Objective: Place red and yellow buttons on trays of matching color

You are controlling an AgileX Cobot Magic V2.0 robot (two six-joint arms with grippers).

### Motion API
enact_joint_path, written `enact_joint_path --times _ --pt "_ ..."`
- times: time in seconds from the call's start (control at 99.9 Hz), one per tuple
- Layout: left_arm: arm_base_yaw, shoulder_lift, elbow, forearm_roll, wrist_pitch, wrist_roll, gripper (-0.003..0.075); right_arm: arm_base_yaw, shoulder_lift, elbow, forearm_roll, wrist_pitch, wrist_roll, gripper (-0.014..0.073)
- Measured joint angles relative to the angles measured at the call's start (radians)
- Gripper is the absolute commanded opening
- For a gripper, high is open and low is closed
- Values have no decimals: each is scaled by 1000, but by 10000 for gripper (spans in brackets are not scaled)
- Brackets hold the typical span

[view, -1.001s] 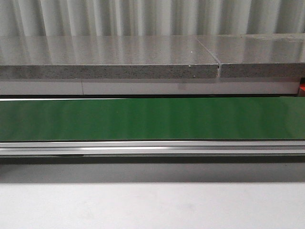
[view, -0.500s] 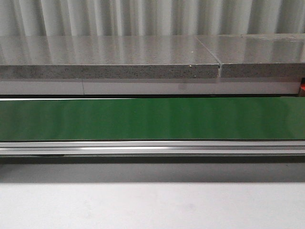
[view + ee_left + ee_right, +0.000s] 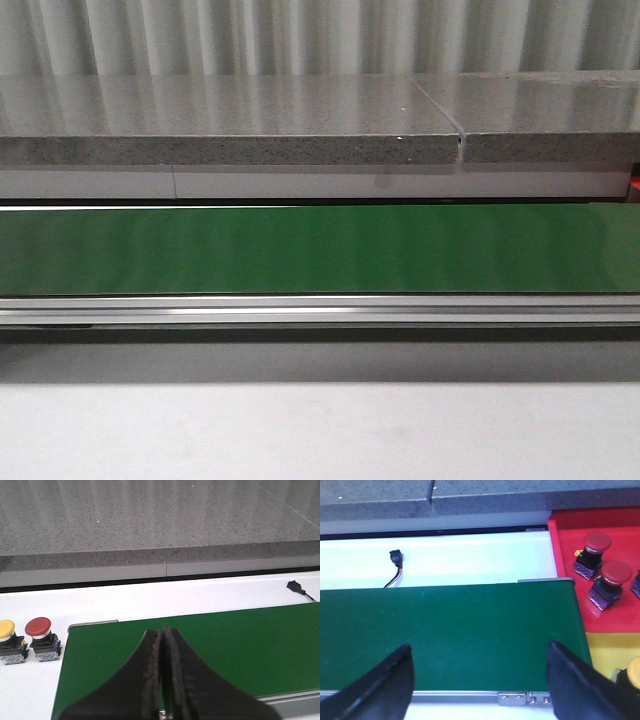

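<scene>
Both grippers hovered over the green belt, and the buttons lay off its ends.

The left gripper (image 3: 161,670) had its fingers pressed together with nothing between them, above the green belt (image 3: 210,650). Beyond the belt's end, on the white surface (image 3: 150,597), a yellow button (image 3: 10,641) and a red button (image 3: 42,638) stood side by side; the yellow one was cut by the picture edge. The right gripper (image 3: 480,680) was spread wide and empty. Two red buttons (image 3: 592,552) (image 3: 610,582) stood on the red tray (image 3: 570,545); a third was mostly cut off. On the yellow tray (image 3: 597,650) a yellow button (image 3: 635,672) was half hidden. The front view showed neither gripper nor any button.
</scene>
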Motion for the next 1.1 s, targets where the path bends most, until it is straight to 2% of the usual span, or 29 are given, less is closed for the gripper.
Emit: enact_joint_path --times 0.31,1.101 --pt "0 0 0 0 0 0 -20 21 -73 28 0 28 -23 -68" --pt "0 0 0 0 -5 0 -4 33 -73 28 0 31 -27 -67"
